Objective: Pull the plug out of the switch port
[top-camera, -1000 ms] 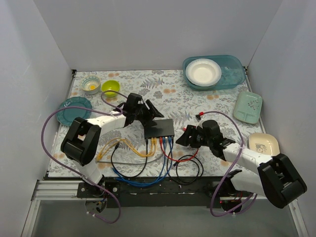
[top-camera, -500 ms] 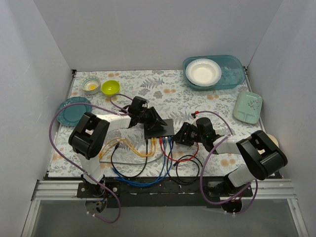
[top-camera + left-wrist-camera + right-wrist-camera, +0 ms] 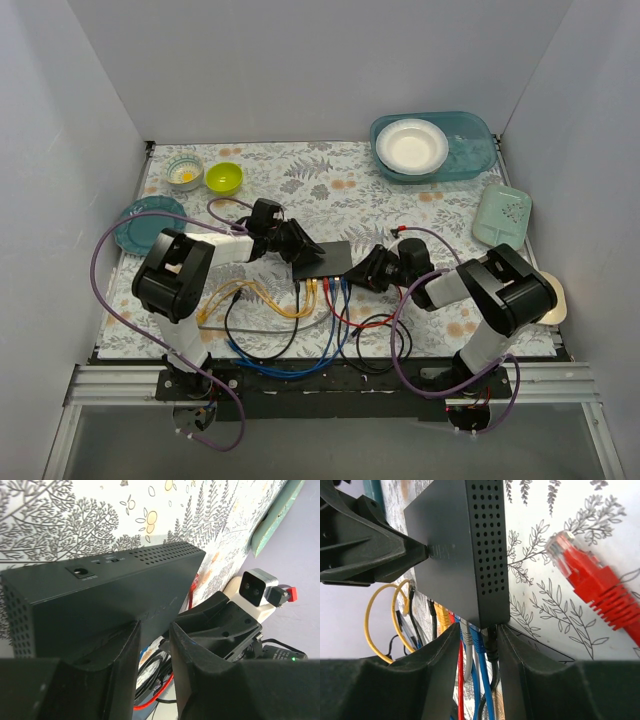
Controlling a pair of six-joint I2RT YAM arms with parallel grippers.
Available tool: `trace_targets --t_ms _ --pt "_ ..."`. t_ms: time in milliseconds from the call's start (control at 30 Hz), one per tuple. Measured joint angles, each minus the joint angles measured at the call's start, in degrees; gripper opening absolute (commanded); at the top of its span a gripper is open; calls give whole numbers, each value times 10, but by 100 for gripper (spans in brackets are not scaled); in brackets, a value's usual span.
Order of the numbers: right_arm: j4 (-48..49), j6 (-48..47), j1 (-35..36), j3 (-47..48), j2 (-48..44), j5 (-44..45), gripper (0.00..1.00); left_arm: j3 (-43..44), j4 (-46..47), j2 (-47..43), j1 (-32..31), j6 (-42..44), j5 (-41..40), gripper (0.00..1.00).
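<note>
Your right end effector (image 3: 372, 270) has closed in on the switch (image 3: 324, 260) (fingers spread); left end effector (image 3: 300, 248) likewise spread at it.

The switch (image 3: 323, 259) ports sit hidden behind plugs.

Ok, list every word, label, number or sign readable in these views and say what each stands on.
No text can be read.
The switch: small pale markings under the round socket and beside the small slider on its rear edge, too small and blurred to read.
The switch's top face: faint print, illegible.
The cables and dishes: none visible.
</note>
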Motion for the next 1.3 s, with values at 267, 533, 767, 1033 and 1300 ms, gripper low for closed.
trace_targets --t_ms 267,533,767,1033,1300 --pt "64 42 -14 -32 15 2 36 -8 9 -2 3 -2 1 28" --pt "70 46 -19 -32 23 1 35 -8 9 -2 3 -2 2 27" --pt "96 64 -21 -32 43 -12 30 -8 9 -2 3 0 2 27" --pt "122 94 -21 -35 61 -14 34 -9 10 -2 4 4 2 26" --pt "162 139 -25 -48 75 -12 34 -12 14 -2 5 5 2 26"
